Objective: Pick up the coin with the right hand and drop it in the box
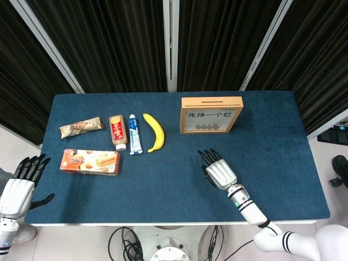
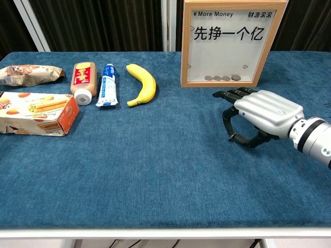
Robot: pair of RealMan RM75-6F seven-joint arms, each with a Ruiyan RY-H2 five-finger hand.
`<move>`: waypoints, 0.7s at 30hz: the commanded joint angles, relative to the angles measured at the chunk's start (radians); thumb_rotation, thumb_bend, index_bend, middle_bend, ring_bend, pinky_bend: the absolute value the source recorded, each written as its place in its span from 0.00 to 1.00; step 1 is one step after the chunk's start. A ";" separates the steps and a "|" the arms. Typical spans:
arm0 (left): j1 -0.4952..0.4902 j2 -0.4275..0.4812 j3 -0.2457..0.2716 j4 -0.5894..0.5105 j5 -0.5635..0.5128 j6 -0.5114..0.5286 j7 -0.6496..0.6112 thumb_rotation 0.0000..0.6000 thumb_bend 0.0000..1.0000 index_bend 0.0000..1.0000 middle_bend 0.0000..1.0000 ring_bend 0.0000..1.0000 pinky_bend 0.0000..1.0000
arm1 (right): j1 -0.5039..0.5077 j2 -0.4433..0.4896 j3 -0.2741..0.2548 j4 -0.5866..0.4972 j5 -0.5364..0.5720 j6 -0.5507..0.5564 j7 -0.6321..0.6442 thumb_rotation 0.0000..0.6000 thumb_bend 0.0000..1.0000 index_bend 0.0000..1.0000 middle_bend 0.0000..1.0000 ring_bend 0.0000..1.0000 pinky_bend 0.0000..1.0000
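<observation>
My right hand [image 2: 264,113] rests low over the blue cloth, just in front of the wooden coin box [image 2: 232,44]. Its thumb and one finger curl down and meet at the cloth, pinching the small grey coin, which is almost hidden between their tips. The other fingers [image 2: 235,94] stretch toward the box. From the head view the right hand [image 1: 217,171] lies below the box [image 1: 211,115], whose slot runs along its top edge. Several coins lie inside behind the clear front. My left hand [image 1: 24,179] hangs off the table's left corner, fingers apart, holding nothing.
Along the left half lie a banana [image 2: 143,82], a toothpaste tube [image 2: 107,84], a brown bottle [image 2: 84,80], a snack packet [image 2: 28,74] and a biscuit box [image 2: 36,112]. The table's front edge [image 2: 165,230] runs close below the right hand.
</observation>
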 commanded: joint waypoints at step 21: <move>0.005 0.009 -0.002 -0.004 0.006 0.017 -0.007 1.00 0.15 0.02 0.00 0.00 0.00 | -0.013 0.294 0.174 -0.399 -0.041 0.222 0.019 1.00 0.36 0.71 0.00 0.00 0.00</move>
